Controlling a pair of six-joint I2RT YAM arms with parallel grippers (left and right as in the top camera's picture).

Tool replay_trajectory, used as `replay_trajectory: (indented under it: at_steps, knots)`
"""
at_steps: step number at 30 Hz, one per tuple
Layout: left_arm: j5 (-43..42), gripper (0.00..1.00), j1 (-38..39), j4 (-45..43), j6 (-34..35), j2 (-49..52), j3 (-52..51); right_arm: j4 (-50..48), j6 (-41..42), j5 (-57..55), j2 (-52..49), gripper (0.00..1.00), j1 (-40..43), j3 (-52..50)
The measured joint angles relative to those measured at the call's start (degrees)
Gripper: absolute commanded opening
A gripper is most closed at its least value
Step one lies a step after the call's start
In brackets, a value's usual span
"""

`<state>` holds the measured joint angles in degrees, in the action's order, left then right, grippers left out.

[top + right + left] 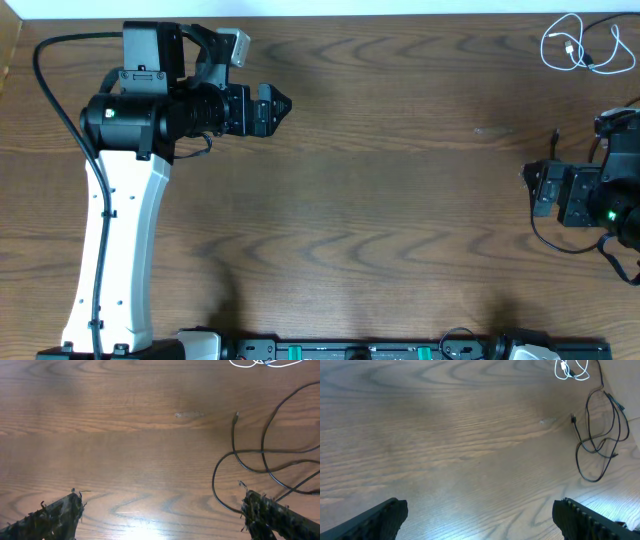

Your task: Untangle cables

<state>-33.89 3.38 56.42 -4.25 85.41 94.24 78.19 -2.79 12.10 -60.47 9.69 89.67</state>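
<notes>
The black cords (262,452) lie off to the 3 o'clock side of the right jaws, not between them. In the right wrist view their loops fill the stretch from 1 to 4 o'clock, with one small plug end (236,415) pointing toward 12. The lowest bend runs just beside the finger (270,515) on that side; whether it touches I cannot tell. The strands cross one another and curve in different directions in that view, so no single long axis shows. The right jaws are spread wide, with only bare counter (125,450) between them. From overhead the right arm (600,195) sits at the counter's 3 o'clock edge facing 9, with most of the black tangle hidden under it. The left arm (110,220) stands well apart on the 9 o'clock side. The left jaws are spread wide too, empty and aimed toward 3, and their own camera sees the tangle far ahead at 2 o'clock. The white cord (572,50) lies coiled in the 1 o'clock corner, at 12 from the right arm; whether it touches the black ones I cannot tell. The right arm is plainly nearer, and I judge the coming move turns on shifting its jaws sideways toward their 3 o'clock, over a strand.
</notes>
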Motion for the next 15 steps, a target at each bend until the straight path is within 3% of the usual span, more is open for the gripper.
replay_trajectory:
  at_steps: [15]
  knots:
    - [0.00,0.98,0.00,0.00,0.00,0.00,0.00,0.63,0.00,-0.11,2.69,0.99,0.00,-0.02]
